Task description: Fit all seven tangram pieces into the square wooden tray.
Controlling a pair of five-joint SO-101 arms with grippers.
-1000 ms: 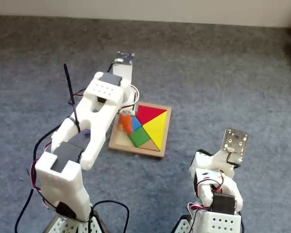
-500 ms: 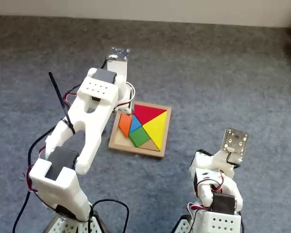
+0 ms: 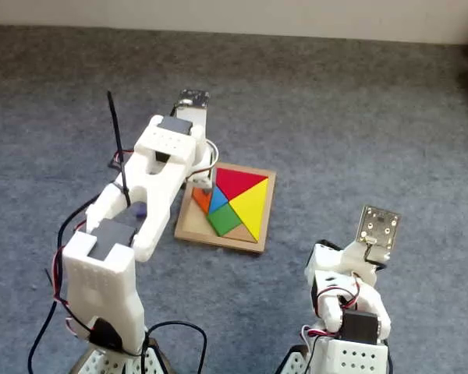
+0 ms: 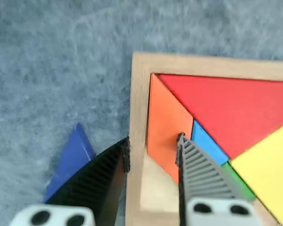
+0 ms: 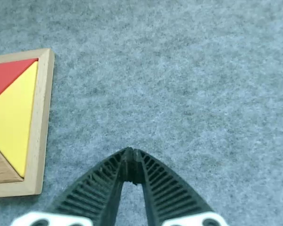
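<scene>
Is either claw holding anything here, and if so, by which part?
Nothing is held. The left claw is open astride the tray rim; the right claw is shut and empty.

A grey carpet (image 3: 359,117) serves as the work surface. The square wooden tray (image 3: 218,241) lies flat on it. A dark blue triangular tangram piece (image 4: 71,157) lies on the carpet just beside the tray's outer rim.

left arm (image 3: 152,183) + right arm (image 3: 347,308): white printed shells, black servos, red/black wires at the bases. Black zip tie (image 3: 117,140) on left arm. Dark ribbed fingers (image 5: 104,186), white screw-holed mounts behind them.
</scene>
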